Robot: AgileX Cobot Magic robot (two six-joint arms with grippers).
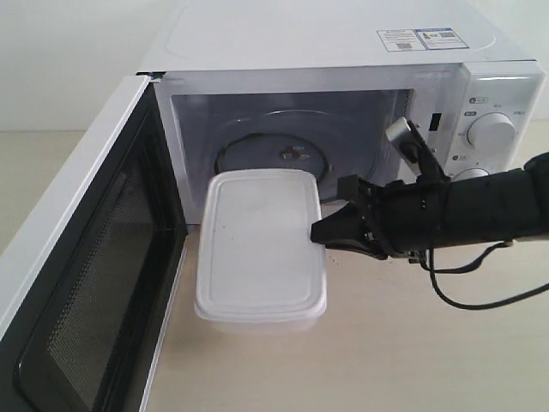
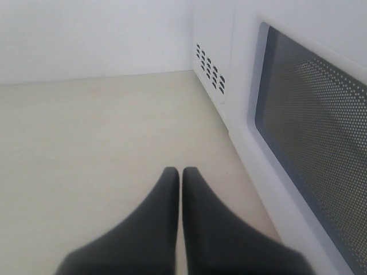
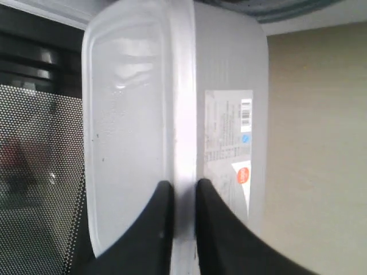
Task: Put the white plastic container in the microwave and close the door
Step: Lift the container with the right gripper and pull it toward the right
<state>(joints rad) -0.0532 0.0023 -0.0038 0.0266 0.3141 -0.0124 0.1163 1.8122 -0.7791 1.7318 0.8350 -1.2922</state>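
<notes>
The white plastic container (image 1: 260,247) hangs tilted in front of the microwave (image 1: 343,94), its far end over the cavity's threshold near the glass turntable (image 1: 273,154). My right gripper (image 1: 319,230) is shut on the container's right rim. In the right wrist view the fingers pinch the lid's rim (image 3: 182,143), with the red-marked label (image 3: 232,143) on the side wall beside them. The door (image 1: 81,283) stands swung wide open to the left. My left gripper (image 2: 180,172) is shut and empty above the table, beside the door's mesh window (image 2: 315,120).
The two round dials (image 1: 491,130) sit on the microwave's right panel, just behind my right arm (image 1: 472,210). A black cable (image 1: 480,292) loops below that arm. The beige tabletop (image 1: 412,343) extends in front of the microwave.
</notes>
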